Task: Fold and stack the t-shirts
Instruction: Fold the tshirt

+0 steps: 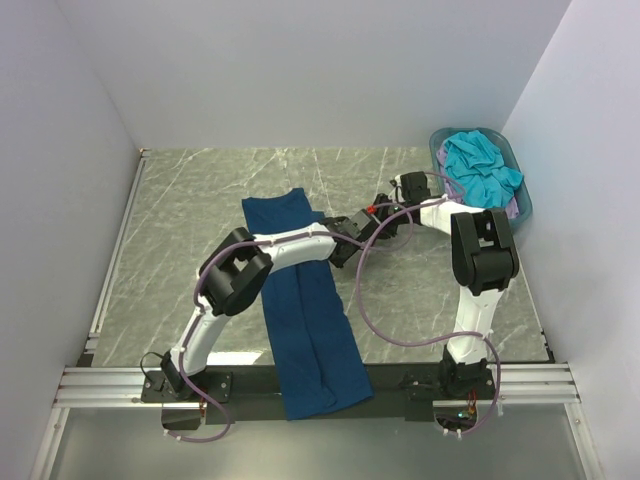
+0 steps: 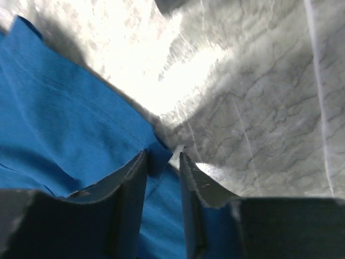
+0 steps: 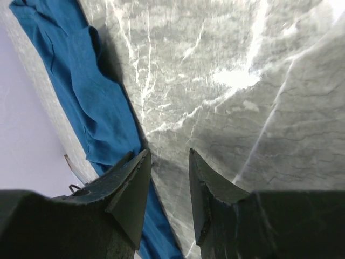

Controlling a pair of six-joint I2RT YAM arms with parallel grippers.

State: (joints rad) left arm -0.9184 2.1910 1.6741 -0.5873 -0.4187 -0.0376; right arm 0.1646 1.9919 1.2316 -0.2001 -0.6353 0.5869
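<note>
The dark navy t-shirt (image 1: 305,310) lies folded lengthwise in a long strip down the table's middle, its lower end hanging over the near edge. My left gripper (image 1: 343,253) is low at the strip's right edge. In the left wrist view the jaws (image 2: 163,154) are slightly apart and straddle a corner of the blue cloth (image 2: 64,108) without clamping it. My right gripper (image 1: 378,208) hovers just right of the shirt. Its jaws (image 3: 170,154) are open over bare table, with the shirt (image 3: 81,91) beside the left finger. The turquoise t-shirt (image 1: 480,165) and a bit of the lilac one (image 1: 515,208) sit in the basket.
The teal plastic basket (image 1: 437,148) stands at the far right corner against the wall. White walls close in the left, back and right sides. A metal rail (image 1: 300,385) runs along the near edge between the arm bases. The two grippers are close together near the middle.
</note>
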